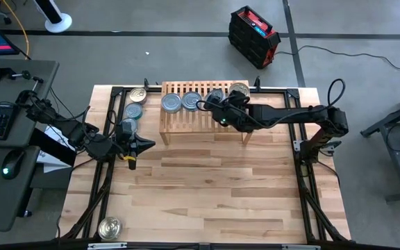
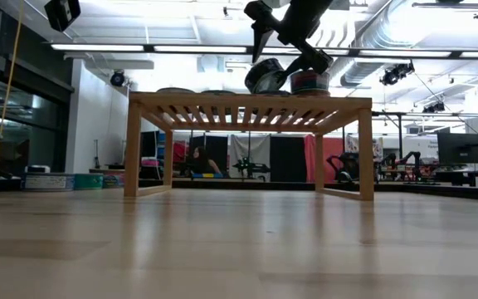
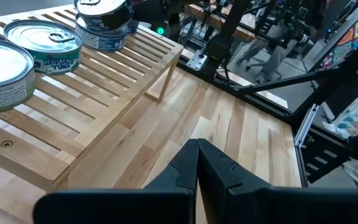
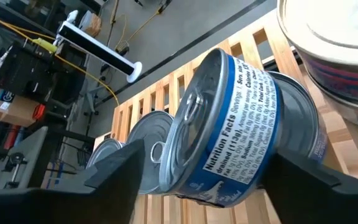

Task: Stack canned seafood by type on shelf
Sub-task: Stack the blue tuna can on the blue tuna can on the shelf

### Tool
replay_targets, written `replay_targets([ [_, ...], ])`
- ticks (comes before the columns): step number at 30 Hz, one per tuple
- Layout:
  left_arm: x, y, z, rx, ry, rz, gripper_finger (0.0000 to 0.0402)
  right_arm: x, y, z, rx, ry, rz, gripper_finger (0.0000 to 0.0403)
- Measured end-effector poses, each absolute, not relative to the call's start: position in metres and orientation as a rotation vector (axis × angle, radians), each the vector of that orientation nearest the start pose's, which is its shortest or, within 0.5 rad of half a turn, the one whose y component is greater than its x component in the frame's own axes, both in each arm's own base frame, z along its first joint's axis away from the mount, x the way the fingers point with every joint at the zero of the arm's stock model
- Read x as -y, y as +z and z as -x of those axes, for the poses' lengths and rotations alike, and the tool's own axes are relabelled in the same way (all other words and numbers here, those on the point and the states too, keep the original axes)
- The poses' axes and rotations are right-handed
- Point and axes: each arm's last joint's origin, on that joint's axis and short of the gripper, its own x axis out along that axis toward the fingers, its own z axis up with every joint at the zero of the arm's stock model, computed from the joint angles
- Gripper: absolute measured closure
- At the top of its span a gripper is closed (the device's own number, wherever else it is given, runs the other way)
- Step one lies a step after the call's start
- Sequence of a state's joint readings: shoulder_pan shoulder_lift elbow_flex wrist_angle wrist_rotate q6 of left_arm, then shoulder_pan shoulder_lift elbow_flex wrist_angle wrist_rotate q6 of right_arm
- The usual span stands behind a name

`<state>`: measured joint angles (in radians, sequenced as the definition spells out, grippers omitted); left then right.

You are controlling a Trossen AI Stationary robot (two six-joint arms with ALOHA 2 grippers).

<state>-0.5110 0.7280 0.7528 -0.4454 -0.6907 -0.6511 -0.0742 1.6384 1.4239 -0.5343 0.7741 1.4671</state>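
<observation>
the blue-label tin (image 4: 241, 134) sits tilted between the right gripper (image 4: 229, 171) fingers, over the shelf (image 1: 203, 118), leaning on a second blue tin (image 4: 303, 130) beneath it. the fingers stand spread on either side of it, and i cannot say for sure whether they pinch it or have let go. in the low view it hangs askew above the shelf top beside a red-banded tin (image 2: 309, 81).

to do this step well, i'd judge the tin needs to come level and centred on the one below before the fingers draw away; left canted like this it looks likely to slide off.

on the shelf further left lie two more blue-lidded tins (image 1: 171, 103) and (image 1: 190, 102) side by side, and a gold-lidded tin (image 1: 239, 89) at the far right corner. off the shelf, on the table (image 1: 207, 194) to its left, three tins wait in a line, the farthest (image 1: 138, 95) gold-lidded, and one lone tin (image 1: 109, 228) sits at the near left corner.

the left gripper (image 3: 197, 162) hovers over the table left of the shelf, fingers pressed together, empty.
</observation>
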Motion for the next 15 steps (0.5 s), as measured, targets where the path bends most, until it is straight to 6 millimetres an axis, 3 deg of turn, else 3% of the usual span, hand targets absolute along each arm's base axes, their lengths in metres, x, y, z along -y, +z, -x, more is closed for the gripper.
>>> replay_targets([
  [5, 0.056, 0.307, -0.138, -0.284, 0.282, 0.397, 0.0401, 0.046, 0.323, -0.346, 0.016, -1.126, -1.055, 0.0072],
  [15, 0.056, 0.306, -0.138, -0.298, 0.287, 0.386, 0.0401, 0.047, 0.328, -0.342, -0.031, -1.093, -1.008, 0.0069],
])
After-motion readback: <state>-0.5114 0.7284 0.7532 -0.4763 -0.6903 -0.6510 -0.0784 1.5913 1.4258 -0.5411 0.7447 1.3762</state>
